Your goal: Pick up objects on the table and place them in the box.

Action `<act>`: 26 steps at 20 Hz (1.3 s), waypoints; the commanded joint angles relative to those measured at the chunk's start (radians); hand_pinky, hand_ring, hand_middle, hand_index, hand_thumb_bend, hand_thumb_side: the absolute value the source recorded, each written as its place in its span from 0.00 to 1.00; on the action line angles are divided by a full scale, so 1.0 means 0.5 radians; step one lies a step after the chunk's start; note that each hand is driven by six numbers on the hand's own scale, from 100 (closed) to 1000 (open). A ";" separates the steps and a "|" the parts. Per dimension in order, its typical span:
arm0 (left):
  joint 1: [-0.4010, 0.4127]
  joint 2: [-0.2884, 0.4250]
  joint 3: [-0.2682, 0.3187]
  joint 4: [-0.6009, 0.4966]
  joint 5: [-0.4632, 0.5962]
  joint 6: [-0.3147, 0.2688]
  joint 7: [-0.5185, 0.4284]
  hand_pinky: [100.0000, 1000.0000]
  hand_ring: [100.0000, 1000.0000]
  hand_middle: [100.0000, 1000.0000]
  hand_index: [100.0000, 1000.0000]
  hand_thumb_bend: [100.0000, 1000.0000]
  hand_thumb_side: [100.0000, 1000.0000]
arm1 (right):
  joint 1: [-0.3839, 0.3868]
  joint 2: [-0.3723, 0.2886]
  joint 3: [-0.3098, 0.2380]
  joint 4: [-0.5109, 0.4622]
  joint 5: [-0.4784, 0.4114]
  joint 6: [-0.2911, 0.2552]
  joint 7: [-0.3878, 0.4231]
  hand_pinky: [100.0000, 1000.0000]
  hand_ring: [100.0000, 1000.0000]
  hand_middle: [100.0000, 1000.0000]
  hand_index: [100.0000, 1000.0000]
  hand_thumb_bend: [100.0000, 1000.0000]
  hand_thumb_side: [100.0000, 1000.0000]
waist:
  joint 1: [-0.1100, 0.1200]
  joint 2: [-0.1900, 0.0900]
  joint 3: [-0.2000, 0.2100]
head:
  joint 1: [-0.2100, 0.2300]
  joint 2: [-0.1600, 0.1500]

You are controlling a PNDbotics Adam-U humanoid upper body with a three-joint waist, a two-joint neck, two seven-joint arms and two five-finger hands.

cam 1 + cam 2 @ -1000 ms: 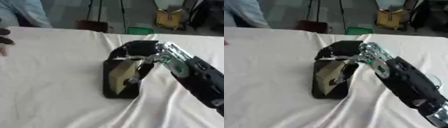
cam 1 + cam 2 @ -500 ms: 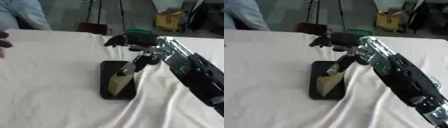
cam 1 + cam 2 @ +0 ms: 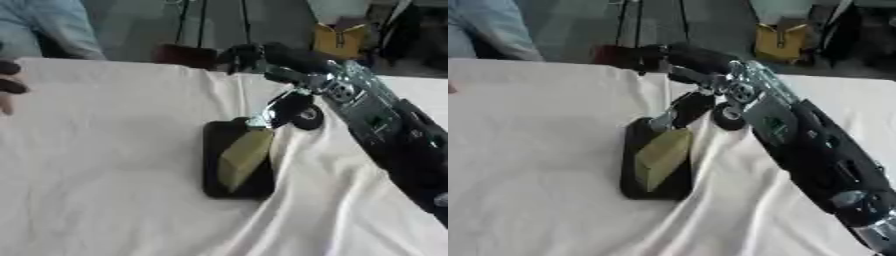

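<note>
On the white-draped bench [image 3: 105,150], a person's hand [image 3: 10,87] at the far left edge; left robot hand out of view. Centre: olive block [image 3: 243,159] lying in the black box [image 3: 219,145], long axis running near to far, slightly tilted. Right hand [image 3: 278,107] above it, fingers spread, thumb above the box's far end. Placing step apparently ending; next, lifting clear.

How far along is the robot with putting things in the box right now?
Partway, by the look of it: the tan block lies in the black box on the white cloth. In hand: nothing; the right robot hand is above the box's far end, fingers spread. Left: a black wheel-like roll on the cloth. The left robot hand shows in neither view.
</note>
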 commanded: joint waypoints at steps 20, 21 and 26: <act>0.027 0.054 0.050 -0.035 -0.058 0.009 0.161 0.62 0.74 0.78 0.88 0.10 0.98 | 0.122 -0.157 -0.204 -0.476 -0.161 0.283 -0.212 0.72 0.74 0.83 0.92 0.51 0.59 | 0.070 -0.040 -0.144 | 0.057 -0.002; 0.031 0.054 0.053 -0.034 -0.061 0.011 0.169 0.62 0.74 0.78 0.87 0.10 0.98 | 0.125 -0.157 -0.211 -0.489 -0.166 0.295 -0.226 0.72 0.74 0.83 0.91 0.51 0.58 | 0.072 -0.042 -0.147 | 0.059 -0.009; 0.031 0.058 0.063 -0.036 -0.074 0.014 0.209 0.62 0.74 0.79 0.87 0.10 0.97 | 0.145 -0.160 -0.242 -0.536 -0.176 0.357 -0.284 0.71 0.74 0.82 0.90 0.51 0.58 | 0.074 -0.040 -0.158 | 0.062 -0.021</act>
